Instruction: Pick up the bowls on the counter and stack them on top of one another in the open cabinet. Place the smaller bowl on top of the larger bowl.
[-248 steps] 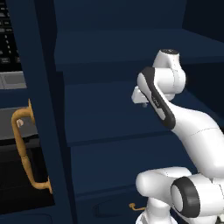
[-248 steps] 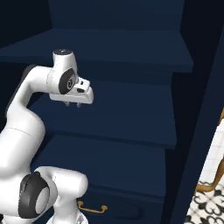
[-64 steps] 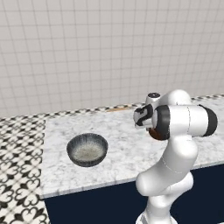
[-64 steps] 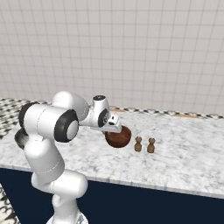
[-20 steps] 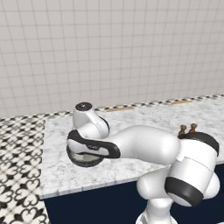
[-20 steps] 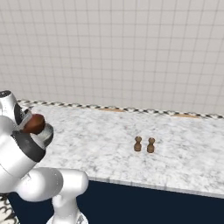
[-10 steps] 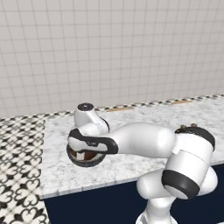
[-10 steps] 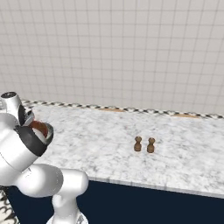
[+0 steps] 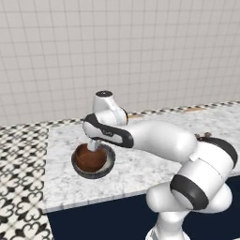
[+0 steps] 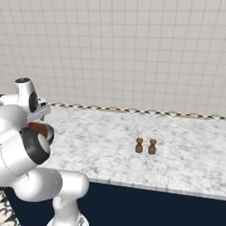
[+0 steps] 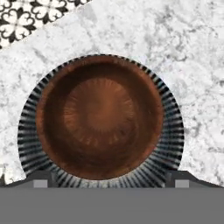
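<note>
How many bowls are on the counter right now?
2, nested together near the counter's left end: the smaller reddish-brown bowl sits inside the larger grey bowl. None seems hidden elsewhere.

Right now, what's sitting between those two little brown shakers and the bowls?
Only bare marble counter. The right base view shows that stretch, from the shakers to the reddish-brown bowl nested in the grey bowl.

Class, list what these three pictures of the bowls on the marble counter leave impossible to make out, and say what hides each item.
- Pale inside of the wide dark grey bowl: covered by the small glossy reddish-brown bowl sitting in it, hand view.
- Both bowls in the right base view: mostly behind the white arm.
- Two tiny brown shakers: too small for detail.
</note>
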Tool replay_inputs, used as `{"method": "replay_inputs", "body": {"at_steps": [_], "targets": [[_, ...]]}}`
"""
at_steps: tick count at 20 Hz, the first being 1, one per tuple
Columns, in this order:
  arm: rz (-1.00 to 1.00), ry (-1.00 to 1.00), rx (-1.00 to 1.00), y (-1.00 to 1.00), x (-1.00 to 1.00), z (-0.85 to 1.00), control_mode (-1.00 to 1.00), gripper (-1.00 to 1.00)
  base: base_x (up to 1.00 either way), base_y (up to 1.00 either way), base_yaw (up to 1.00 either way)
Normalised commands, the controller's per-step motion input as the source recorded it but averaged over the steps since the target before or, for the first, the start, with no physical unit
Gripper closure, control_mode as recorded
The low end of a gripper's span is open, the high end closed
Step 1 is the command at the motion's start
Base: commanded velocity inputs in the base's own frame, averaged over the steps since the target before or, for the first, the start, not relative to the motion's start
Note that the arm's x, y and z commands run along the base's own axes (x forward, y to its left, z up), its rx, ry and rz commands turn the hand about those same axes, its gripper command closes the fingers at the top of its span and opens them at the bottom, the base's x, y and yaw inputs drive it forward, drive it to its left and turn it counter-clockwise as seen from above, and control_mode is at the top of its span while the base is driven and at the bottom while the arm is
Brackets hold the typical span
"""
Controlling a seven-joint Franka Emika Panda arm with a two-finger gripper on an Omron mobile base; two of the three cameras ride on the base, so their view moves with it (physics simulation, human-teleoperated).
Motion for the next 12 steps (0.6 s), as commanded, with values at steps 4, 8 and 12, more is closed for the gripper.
{"method": "replay_inputs", "body": {"at_steps": [4,8,12], "targets": [[-0.46,0.09,0.17,-0.83,0.16,-0.26,-1.00,-1.00,0.00,0.00,0.00],[-0.31,0.14,0.25,-0.44,-0.13,-0.47,-1.00,-1.00,0.00,0.00,0.00],[-0.61,0.15,0.25,-0.19,-0.30,-0.62,-1.00,-1.00,0.00,0.00,0.00]]}}
